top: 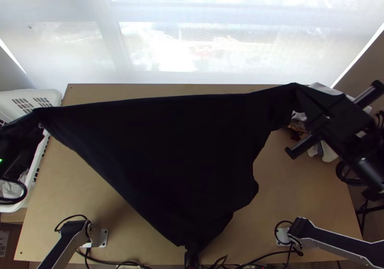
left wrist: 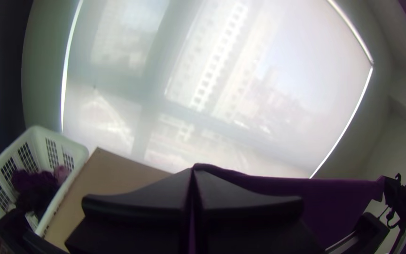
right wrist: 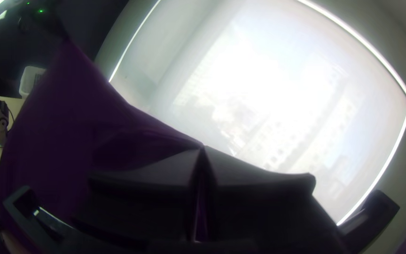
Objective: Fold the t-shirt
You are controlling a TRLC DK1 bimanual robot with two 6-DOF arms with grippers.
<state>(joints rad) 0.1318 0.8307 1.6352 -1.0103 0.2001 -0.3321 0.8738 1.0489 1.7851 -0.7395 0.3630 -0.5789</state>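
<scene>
Top view: t-shirt [top: 182,158] clamped taut in left gripper [left wrist: 193,171] and right gripper [right wrist: 203,148]; harder pull could tug it loose

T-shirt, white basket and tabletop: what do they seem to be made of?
T-shirt: soft, matte fabric, perhaps cotton or a blend; it drapes with smooth, curving edges.
Basket: probably rigid moulded plastic, smooth; rows of slots are formed in its walls.
Tabletop: wood or wood-look board, flat and light brown; which one, I can't tell.
</scene>
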